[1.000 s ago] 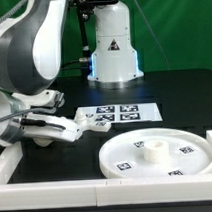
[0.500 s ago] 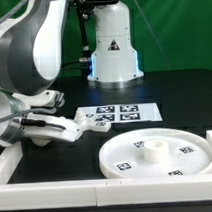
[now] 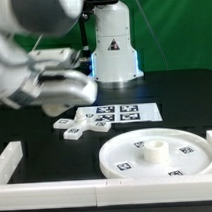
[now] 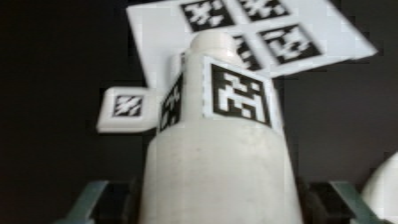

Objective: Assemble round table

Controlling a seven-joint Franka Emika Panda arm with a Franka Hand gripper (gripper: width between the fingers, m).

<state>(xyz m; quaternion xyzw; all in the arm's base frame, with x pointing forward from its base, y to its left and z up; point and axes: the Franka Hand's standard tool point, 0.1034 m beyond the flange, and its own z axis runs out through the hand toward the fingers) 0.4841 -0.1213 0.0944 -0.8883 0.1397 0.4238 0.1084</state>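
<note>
Gripper (image 4: 217, 203) clamps white plastic cylinder leg (image 4: 214, 140); white cross-shaped base (image 3: 73, 127) sits beside marker board (image 3: 116, 115), and large flat white round disc (image 3: 156, 157) lies within white border wall (image 3: 11, 160).

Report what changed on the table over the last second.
The arm swung up and toward the exterior view's right, and is now motion-blurred. In the wrist view the gripper is closed on a white tagged part held above the table. The round disc and the marker board stayed put.
</note>
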